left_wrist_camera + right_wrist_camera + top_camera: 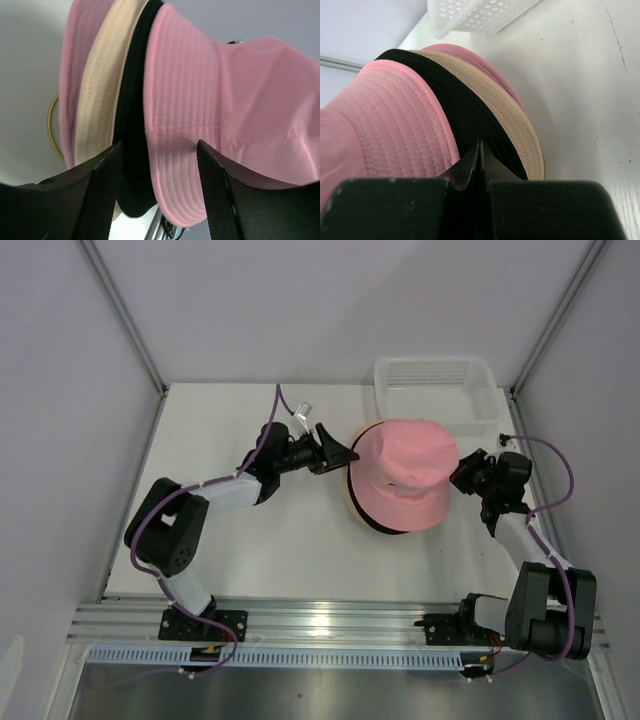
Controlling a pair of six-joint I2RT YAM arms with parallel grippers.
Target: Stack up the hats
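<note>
**Four hats on one pile: finishing touches judged to be left**

The stacking is judged almost complete (only tidying and letting go seem to be left). The left end effector (pixel 337 452) is held partly open, with nothing gripped. Directly ahead of its fingers the brims are fanned in order: lower pink hat (pixel 75 75), beige hat (pixel 102 85), black hat (pixel 132 100), top pink hat (pixel 200 100).

The right end effector (pixel 460 476) is closed and empty, with its tips set against the black brim.

The fabric is soft, the brims floppy and ridged with rows of stitching, and the crowns rounded. A gold wire stand (pixel 51 125) is glimpsed beneath the pile.

Next, a clean retreat is called for, so that no limp brim is dragged askew.
</note>
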